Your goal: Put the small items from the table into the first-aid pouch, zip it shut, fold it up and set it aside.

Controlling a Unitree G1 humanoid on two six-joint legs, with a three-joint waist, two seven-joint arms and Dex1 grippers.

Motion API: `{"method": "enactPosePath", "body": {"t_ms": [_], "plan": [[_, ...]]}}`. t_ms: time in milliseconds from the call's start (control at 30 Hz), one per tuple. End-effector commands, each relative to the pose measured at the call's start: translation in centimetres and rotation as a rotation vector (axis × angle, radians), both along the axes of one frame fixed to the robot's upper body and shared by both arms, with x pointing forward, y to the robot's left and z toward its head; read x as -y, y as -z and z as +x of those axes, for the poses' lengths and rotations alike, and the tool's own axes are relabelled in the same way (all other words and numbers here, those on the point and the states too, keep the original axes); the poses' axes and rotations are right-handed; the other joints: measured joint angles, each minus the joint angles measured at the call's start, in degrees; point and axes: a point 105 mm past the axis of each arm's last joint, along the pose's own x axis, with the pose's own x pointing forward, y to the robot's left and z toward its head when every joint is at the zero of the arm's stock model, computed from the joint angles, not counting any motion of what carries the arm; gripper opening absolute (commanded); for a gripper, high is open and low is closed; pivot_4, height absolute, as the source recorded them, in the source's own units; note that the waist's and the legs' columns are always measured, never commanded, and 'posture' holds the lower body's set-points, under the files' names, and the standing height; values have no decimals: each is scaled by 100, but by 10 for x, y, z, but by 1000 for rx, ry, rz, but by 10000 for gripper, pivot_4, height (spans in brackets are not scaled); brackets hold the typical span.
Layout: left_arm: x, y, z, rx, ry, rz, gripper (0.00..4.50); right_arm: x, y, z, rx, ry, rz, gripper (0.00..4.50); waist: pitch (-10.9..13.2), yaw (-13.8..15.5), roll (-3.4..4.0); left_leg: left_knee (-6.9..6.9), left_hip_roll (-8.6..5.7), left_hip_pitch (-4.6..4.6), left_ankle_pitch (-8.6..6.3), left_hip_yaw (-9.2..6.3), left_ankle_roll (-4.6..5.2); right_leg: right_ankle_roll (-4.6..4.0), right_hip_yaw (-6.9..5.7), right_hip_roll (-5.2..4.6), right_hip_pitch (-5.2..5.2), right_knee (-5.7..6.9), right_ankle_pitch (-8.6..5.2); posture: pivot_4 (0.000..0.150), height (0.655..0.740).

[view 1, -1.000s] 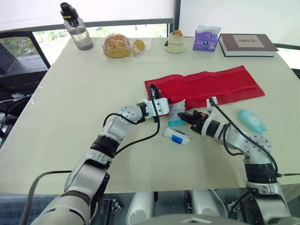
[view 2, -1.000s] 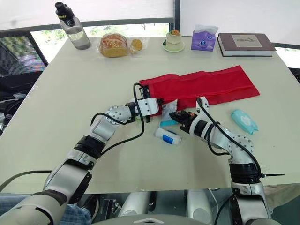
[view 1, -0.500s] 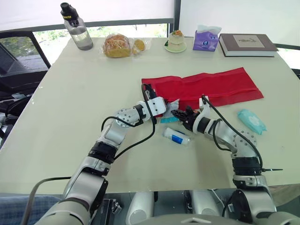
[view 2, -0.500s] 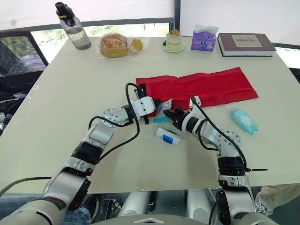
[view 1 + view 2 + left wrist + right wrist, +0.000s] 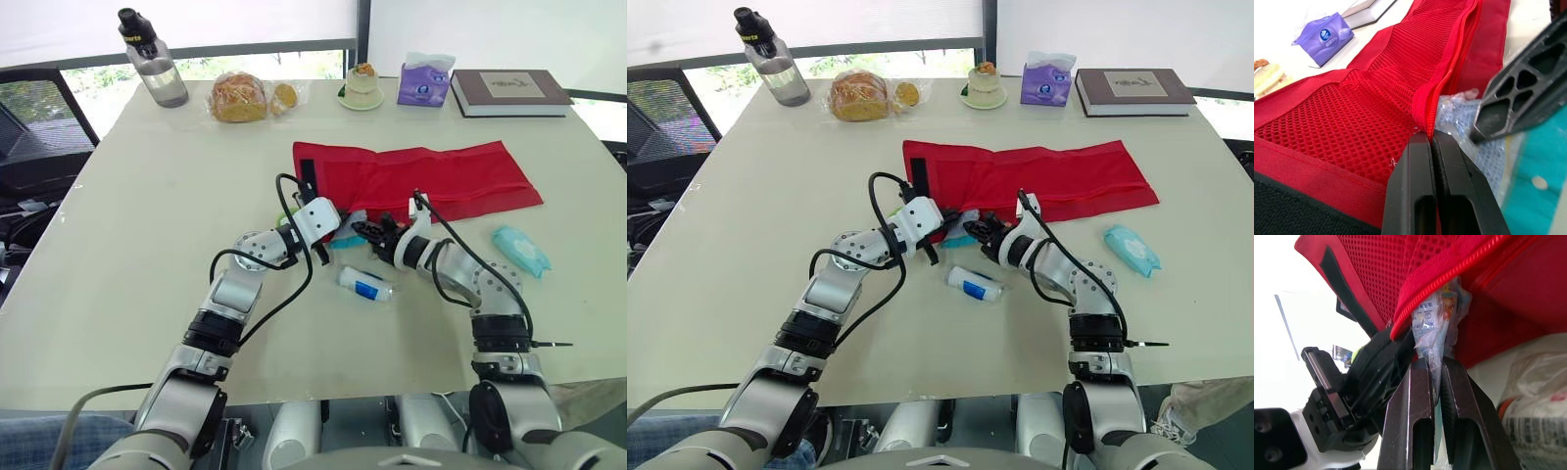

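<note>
The red first-aid pouch [image 5: 431, 176] lies unfolded across the table, mesh side up. My left gripper [image 5: 335, 227] is shut on the pouch's zipper edge [image 5: 1426, 128] at its near left corner and holds that edge lifted. My right gripper [image 5: 363, 231] is shut on a clear plastic packet [image 5: 1436, 318], whose top sits under the raised red edge at the pouch mouth. A teal item [image 5: 345, 241] lies just below the two grippers. On the table a white tube with a blue label [image 5: 366, 285] lies nearer me, and a teal wipes packet [image 5: 521, 251] lies to the right.
Along the far edge stand a water bottle [image 5: 152, 70], bagged bread [image 5: 240, 96], a dessert cup [image 5: 361, 86], a purple tissue pack [image 5: 419, 83] and a book [image 5: 514, 91]. A black chair [image 5: 39, 137] is at the left.
My right gripper has moved left with the clear packet up to the pouch mouth, close against the left gripper. The left gripper has kept its hold on the zipper edge.
</note>
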Motion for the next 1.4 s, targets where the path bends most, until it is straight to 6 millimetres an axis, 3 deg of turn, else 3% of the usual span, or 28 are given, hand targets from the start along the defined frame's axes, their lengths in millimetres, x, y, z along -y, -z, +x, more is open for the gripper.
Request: {"method": "enactPosePath", "body": {"t_ms": [33,400,600,767,800,1067,1400], "plan": [[5,-5,-9,15,47,4,511,6,-25,9,71,44,84,0,0,-6,0,0,0,0,0,0,0,0,1,0,0,0,0,1500,7332],[20,-13,-11,27,106,-4,511,-20,-19,10,71,32,18,0,0,-10,1,-3,1,-1,0,1,0,0,1,1,-4,0,0,1500,7332],[19,-9,-11,15,112,-4,511,-19,-21,21,73,124,27,0,0,-9,1,-3,1,-1,0,3,0,0,2,1,-6,0,0,1500,7332],[14,-5,-9,2,96,-1,511,-20,-23,17,90,112,36,0,0,-9,1,-5,1,-1,0,2,0,0,2,1,-6,0,0,1500,7332],[12,-5,-6,-2,85,-4,0,-21,-24,15,89,107,41,7562,0,-9,1,-5,1,-1,0,2,0,0,2,1,-6,0,0,1500,7332],[-2,0,6,-60,31,-66,0,-17,-19,5,122,71,-33,36810,-3,-15,4,-5,1,3,0,1,0,0,2,1,-5,1,0,1500,7332],[-12,-10,12,-177,27,-218,0,3,-20,-2,229,69,-168,36810,-3,-9,4,-5,1,0,0,2,0,0,3,1,-5,-1,0,1500,7332]]}}
